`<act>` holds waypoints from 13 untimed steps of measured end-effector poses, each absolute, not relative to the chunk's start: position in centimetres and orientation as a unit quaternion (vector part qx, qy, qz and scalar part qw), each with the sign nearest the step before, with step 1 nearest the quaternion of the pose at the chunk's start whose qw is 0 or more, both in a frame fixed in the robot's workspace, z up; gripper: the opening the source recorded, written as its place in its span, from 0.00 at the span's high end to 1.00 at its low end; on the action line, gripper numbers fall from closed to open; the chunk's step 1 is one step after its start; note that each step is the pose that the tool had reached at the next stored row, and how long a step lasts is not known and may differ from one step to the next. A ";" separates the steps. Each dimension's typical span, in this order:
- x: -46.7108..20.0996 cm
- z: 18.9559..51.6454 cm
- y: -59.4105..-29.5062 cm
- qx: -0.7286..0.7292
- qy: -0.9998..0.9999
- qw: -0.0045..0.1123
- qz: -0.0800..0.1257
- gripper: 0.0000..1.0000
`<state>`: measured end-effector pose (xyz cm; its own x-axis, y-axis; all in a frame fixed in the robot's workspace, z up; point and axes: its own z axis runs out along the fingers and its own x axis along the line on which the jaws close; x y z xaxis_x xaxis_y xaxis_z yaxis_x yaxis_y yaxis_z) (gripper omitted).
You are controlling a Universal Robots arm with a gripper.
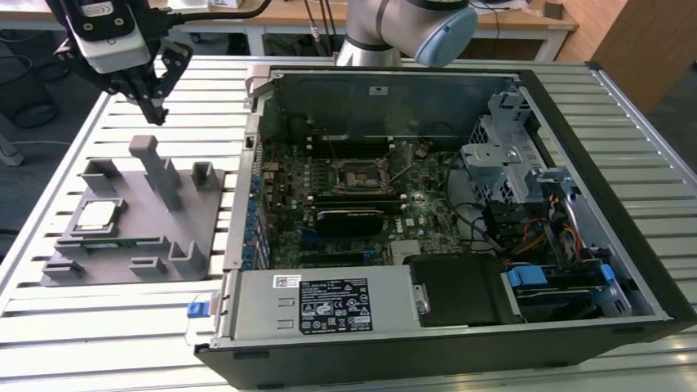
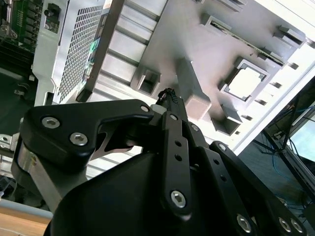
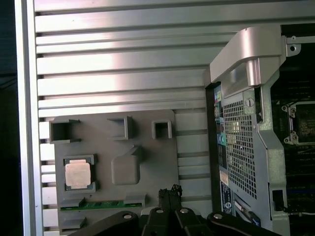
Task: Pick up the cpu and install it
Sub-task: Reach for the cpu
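The cpu, a small square chip with a shiny silver top, lies flat in a recess of the grey holder block at the exterior view's left. It also shows in both wrist views as the cpu and the cpu. My gripper hangs well above the slatted table behind the block, away from the chip. Its fingertips meet, shut on nothing, as seen at the gripper and the gripper. The silver socket frame sits on the motherboard inside the open computer case.
A green memory stick lies in a slot of the block next to the chip. A tall grey post rises from the block. The open case has raised walls, a power supply and drive cages.
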<state>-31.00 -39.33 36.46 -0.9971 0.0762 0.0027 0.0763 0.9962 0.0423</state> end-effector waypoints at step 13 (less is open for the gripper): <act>-32.0 36.2 -39.3 -0.038 -0.999 0.003 -0.021 0.89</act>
<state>-32.00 -39.33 36.21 -0.9971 0.0762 0.0067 0.0764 0.9962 0.0420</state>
